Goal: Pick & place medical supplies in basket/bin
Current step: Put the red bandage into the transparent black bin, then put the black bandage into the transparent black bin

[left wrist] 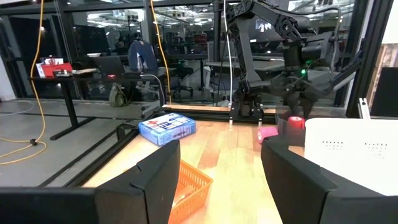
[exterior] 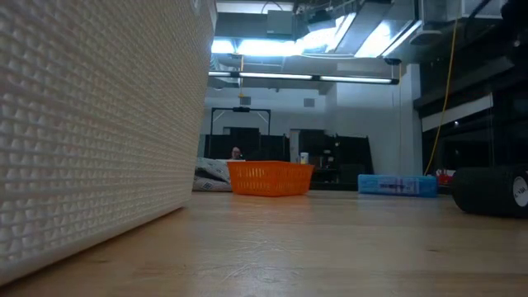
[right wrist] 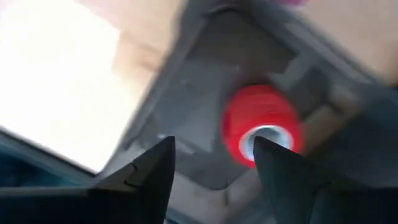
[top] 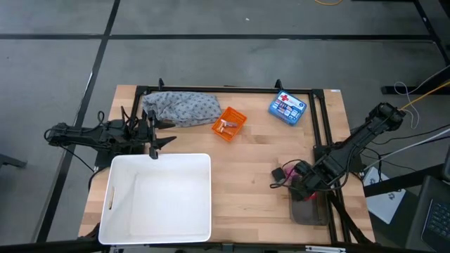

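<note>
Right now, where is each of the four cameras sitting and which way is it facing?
High view: overhead, looking straight down at both arms, orange basket and white tub.
Low view: table height, facing the room past the tub wall; no arm visible.
Left wrist view: across the table, past the open left gripper.
Right wrist view: down past the open right gripper at a red roll.
The first three share the basket.

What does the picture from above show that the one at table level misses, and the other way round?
Only the view from above shows both arms: the left end effector open by the white tub's corner, the right end effector over a grey tray near a pink roll. Only the table-level view shows the room behind and a black roll. Both show the orange basket, the blue box and the grey cloth.
</note>
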Controlling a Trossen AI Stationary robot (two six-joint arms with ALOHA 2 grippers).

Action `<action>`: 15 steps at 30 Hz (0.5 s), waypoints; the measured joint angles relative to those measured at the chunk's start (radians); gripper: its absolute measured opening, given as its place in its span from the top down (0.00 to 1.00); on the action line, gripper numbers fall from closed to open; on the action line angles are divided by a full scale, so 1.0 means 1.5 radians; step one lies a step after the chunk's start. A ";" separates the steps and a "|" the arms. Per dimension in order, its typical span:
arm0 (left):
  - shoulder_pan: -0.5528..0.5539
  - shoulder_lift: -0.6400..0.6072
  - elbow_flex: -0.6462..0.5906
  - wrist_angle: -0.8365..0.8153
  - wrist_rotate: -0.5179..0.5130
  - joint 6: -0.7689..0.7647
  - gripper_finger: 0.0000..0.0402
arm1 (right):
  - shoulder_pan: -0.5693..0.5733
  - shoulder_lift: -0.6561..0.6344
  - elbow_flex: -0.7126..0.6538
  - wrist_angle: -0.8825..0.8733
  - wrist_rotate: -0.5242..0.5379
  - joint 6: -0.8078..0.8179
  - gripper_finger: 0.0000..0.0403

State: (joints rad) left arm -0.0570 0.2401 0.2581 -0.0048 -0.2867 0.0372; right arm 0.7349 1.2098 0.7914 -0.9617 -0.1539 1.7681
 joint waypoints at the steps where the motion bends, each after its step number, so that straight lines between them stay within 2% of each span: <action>1: 0.000 0.000 0.000 0.000 0.000 0.000 0.45 | 0.000 0.000 0.000 0.015 0.000 -0.003 0.45; 8: 0.000 0.000 0.000 0.000 0.000 -0.001 0.45 | -0.001 0.000 0.000 0.155 0.012 -0.029 0.47; 15: 0.000 0.000 0.000 0.000 0.000 -0.009 0.44 | -0.014 0.000 0.000 0.381 0.151 -0.184 0.51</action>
State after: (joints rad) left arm -0.0570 0.2401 0.2581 -0.0055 -0.2863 0.0243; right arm 0.7140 1.2095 0.7914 -0.3897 0.0719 1.4919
